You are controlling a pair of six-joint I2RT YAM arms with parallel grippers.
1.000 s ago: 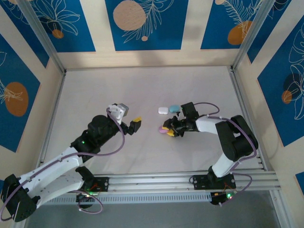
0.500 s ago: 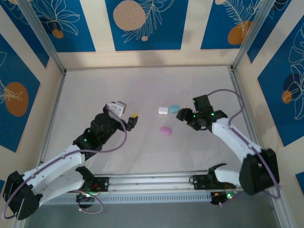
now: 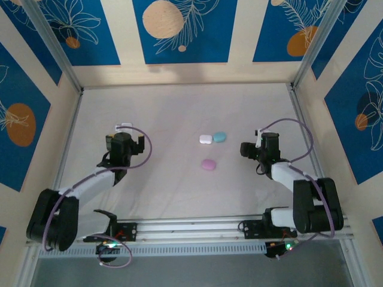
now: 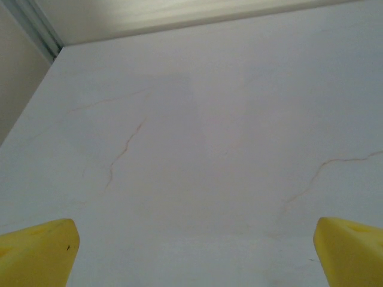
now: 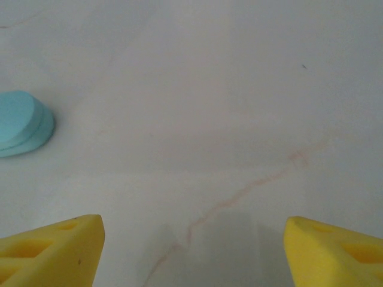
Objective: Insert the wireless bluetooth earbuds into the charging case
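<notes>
My right hand (image 5: 191, 245) has let go of the pink case (image 3: 208, 164) and pulled back right, spread wide and empty. My left hand (image 4: 191, 254), fully spread and empty, has retreated left. The pink case, white case (image 3: 206, 139) and teal case (image 3: 220, 137) lie closed on the counter (image 3: 179, 113), earbuds presumably inside, so the job looks done.

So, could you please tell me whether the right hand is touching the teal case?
Apart. The right wrist view shows bare table between the teal case and the open right hand.

Table (image 5: 239, 89) matt, veined — teal case (image 5: 21, 122) smooth plastic.
</notes>
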